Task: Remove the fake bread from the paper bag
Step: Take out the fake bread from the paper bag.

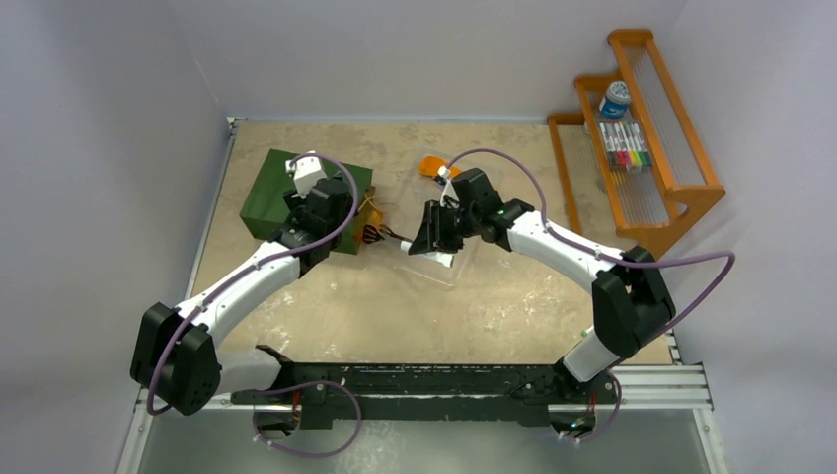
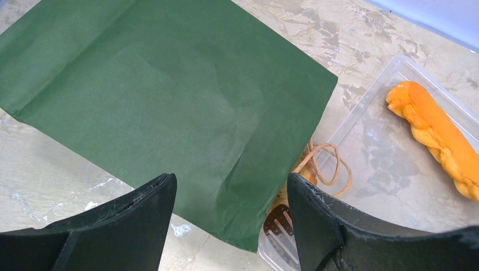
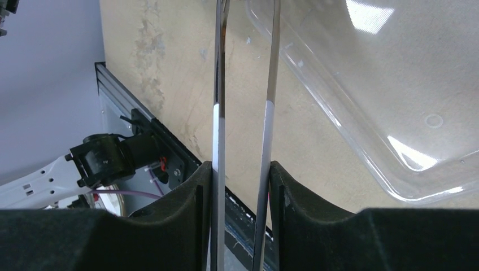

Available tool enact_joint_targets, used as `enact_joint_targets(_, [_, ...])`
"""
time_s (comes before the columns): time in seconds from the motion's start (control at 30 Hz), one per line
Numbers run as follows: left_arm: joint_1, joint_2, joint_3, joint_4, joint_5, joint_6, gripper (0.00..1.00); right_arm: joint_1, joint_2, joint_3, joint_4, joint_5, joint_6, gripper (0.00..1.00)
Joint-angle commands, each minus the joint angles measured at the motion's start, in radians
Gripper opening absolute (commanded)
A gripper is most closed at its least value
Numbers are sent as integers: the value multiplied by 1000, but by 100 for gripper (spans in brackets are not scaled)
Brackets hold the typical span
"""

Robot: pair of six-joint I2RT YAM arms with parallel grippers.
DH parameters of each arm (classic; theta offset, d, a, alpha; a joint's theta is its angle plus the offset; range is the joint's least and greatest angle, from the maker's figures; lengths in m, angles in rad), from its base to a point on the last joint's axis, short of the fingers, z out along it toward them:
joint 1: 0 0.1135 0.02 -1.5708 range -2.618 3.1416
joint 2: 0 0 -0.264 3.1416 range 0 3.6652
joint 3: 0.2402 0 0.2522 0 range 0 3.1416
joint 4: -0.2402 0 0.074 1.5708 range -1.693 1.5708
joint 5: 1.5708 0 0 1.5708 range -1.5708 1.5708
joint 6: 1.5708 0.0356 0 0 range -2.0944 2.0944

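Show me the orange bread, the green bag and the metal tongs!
orange bread [image 2: 435,135]: left wrist view, middle of the twisted loaf.
green bag [image 2: 169,96]: left wrist view, middle of its flat side.
metal tongs [image 3: 220,68]: right wrist view, on one of its two shiny strips.

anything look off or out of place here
Nothing is damaged or spilled. The paper bag lies flat on its side, not upright, and its string handle overlaps the clear tray at its edge. One braided bread piece sits in the tray.
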Motion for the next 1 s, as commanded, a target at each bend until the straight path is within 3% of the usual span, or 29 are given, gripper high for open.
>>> enact_joint_targets(0.0, [9,-1,-5,49,8,17,71,-15,-13,46,21,-27,11,19])
enact_joint_targets(0.13, [12,-5,-7,49,9,16,71,-17,-13,42,21,-26,11,9])
enact_joint_targets(0.23, [12,-6,-8,48,10,16,71,-18,-12,40,30,-32,14,8])
enact_joint_targets(0.43, [13,-12,-14,45,14,13,71,-16,23,63,46,-46,9,35])
enact_joint_targets(0.73, [13,-14,-15,43,15,15,71,-18,55,104,55,-50,7,44])
enact_joint_targets(0.87, [13,-13,-15,46,16,15,71,-17,50,108,53,-49,11,42])
enact_joint_targets(0.97, [13,-7,-17,48,18,15,71,-17,53,107,56,-46,21,32])
